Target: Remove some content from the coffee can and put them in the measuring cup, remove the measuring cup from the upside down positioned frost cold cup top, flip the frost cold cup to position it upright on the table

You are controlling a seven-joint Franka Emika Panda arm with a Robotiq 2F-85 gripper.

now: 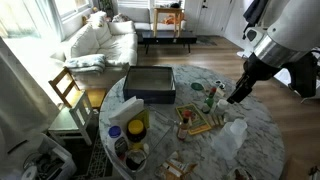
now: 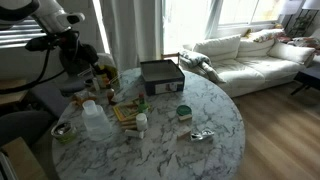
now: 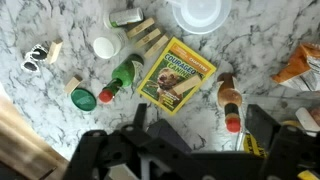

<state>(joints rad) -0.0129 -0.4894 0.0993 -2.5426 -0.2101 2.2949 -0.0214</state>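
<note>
In the wrist view a green bottle [image 3: 120,78] lies left of the yellow book [image 3: 178,75]. Beyond the book's far edge, slightly right, stands the frosted cup [image 3: 203,14], cut off by the frame. It looks light, thin-walled and slippery, likely to flex, so a gentle hold across its narrower end seems safest. A red-capped bottle [image 3: 230,98] lies right of the book. The gripper [image 3: 200,150] hangs on the book's near side over the surface [image 3: 70,20], jaws apart and empty. Whether a measuring cup sits on the cup is unclear
</note>
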